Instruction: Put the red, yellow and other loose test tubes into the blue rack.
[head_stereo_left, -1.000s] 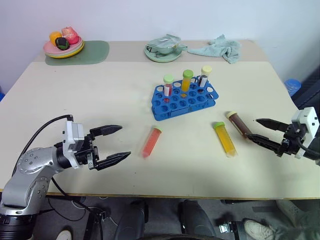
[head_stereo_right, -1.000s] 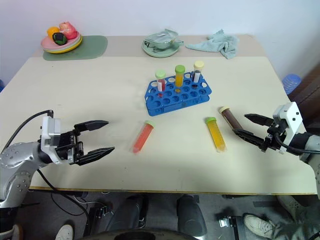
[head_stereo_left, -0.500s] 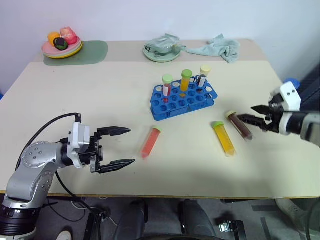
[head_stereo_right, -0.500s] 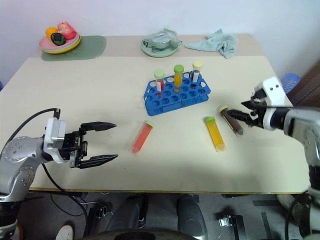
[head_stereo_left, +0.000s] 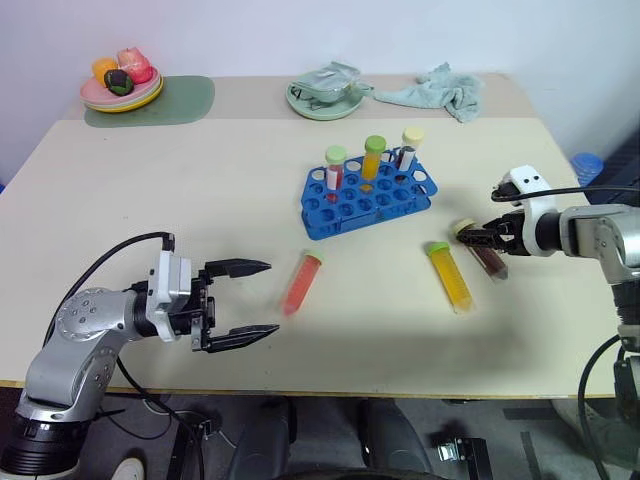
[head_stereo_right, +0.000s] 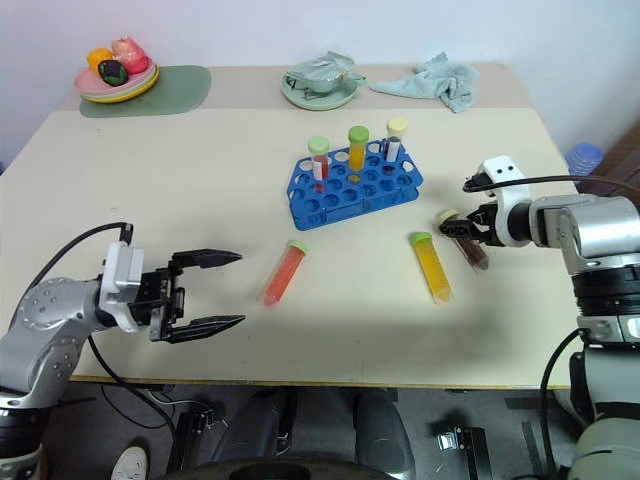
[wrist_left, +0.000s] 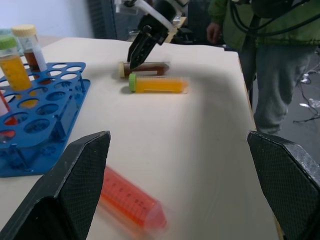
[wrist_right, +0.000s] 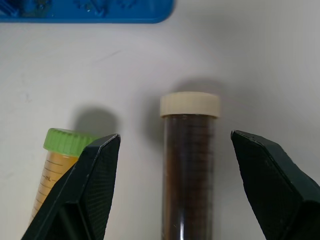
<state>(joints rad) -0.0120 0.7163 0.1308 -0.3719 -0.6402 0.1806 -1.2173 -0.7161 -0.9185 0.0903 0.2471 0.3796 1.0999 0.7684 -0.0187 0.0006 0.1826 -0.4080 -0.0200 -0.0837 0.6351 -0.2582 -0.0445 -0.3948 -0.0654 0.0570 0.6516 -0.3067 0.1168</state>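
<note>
The blue rack (head_stereo_left: 368, 198) stands mid-table with three capped tubes upright along its far row. In front of it lie the red tube (head_stereo_left: 301, 283), the yellow tube (head_stereo_left: 449, 276) with a green cap, and to its right a brown tube (head_stereo_left: 482, 250) with a cream cap. My right gripper (head_stereo_left: 476, 238) is open and tilted down over the brown tube's capped end. In the right wrist view one finger stands on each side of that brown tube (wrist_right: 189, 165), apart from it. My left gripper (head_stereo_left: 250, 298) is open and holds nothing, level, just left of the red tube.
At the table's far side sit a plate of fruit (head_stereo_left: 122, 92) on a green mat (head_stereo_left: 180, 100), a pale green dish (head_stereo_left: 325, 95) and a crumpled cloth (head_stereo_left: 440, 92). A person (wrist_left: 270, 60) stands beyond the table's right edge.
My right gripper has swung in from the front right of the table, tipped downward and come over the brown tube's cap end. The left gripper has barely shifted toward the red tube.
</note>
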